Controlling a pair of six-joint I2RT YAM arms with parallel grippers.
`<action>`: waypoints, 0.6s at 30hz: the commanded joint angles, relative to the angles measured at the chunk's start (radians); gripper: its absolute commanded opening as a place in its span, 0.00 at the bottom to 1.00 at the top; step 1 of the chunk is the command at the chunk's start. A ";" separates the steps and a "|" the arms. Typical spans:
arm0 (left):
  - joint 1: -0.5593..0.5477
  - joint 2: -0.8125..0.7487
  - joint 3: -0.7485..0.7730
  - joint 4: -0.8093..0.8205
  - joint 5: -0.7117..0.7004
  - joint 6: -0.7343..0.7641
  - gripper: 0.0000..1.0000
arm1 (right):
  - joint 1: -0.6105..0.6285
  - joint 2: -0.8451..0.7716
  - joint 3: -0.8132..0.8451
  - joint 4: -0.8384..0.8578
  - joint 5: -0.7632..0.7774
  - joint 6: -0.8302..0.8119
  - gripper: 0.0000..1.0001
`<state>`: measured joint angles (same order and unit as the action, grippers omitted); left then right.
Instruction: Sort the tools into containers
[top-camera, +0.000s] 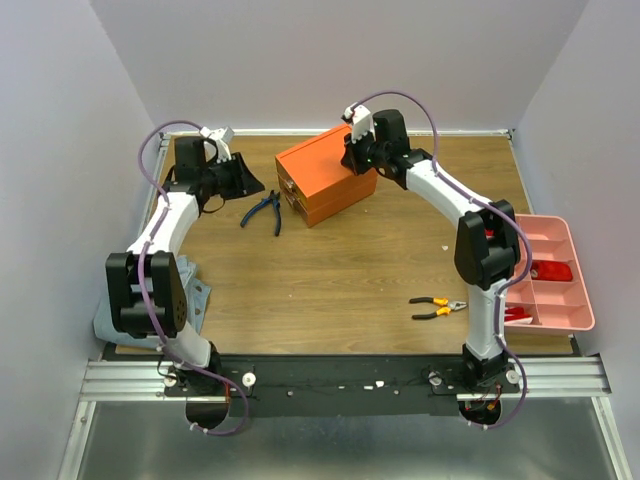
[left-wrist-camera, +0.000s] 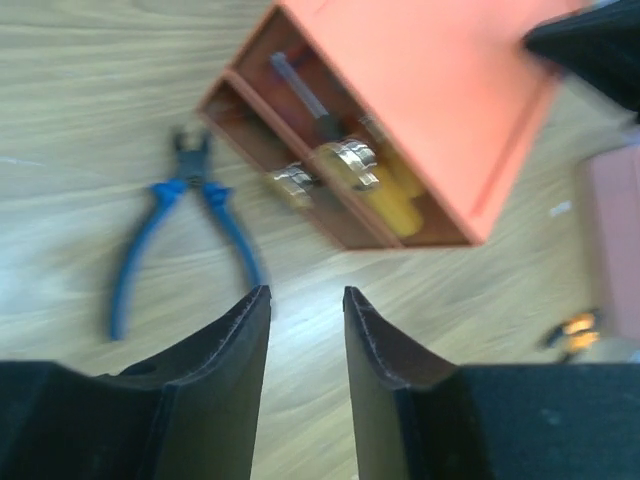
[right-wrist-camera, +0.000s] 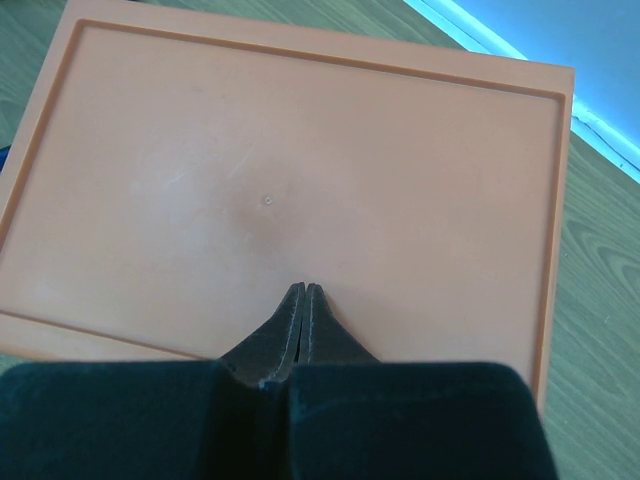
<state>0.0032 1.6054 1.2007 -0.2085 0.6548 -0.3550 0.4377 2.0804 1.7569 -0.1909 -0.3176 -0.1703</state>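
The orange box stands at the back middle, its drawers facing left. In the left wrist view the orange box has its drawers shut, and a yellow-handled screwdriver lies in one. Blue-handled pliers lie on the table left of the box, and the blue-handled pliers show just beyond my left gripper. My left gripper is open, with nothing between its fingers. My right gripper is shut and empty, its tips at the lid of the orange box. Orange-handled pliers lie near front right.
The pink tray sits at the right table edge with red-handled tools in its compartments. A grey-blue cloth lies at the front left by the left arm's base. Walls close the table on three sides.
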 joint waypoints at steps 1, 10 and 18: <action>0.014 0.109 0.162 -0.377 -0.151 0.434 0.47 | 0.013 0.043 -0.077 -0.217 0.034 -0.012 0.01; 0.000 0.329 0.266 -0.407 -0.337 0.674 0.53 | 0.013 0.026 -0.102 -0.211 0.037 -0.015 0.01; -0.043 0.404 0.286 -0.385 -0.380 0.695 0.53 | 0.012 0.018 -0.112 -0.206 0.045 -0.017 0.01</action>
<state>0.0032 1.9766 1.4673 -0.6022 0.3328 0.2916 0.4397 2.0495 1.7119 -0.1772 -0.3149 -0.1749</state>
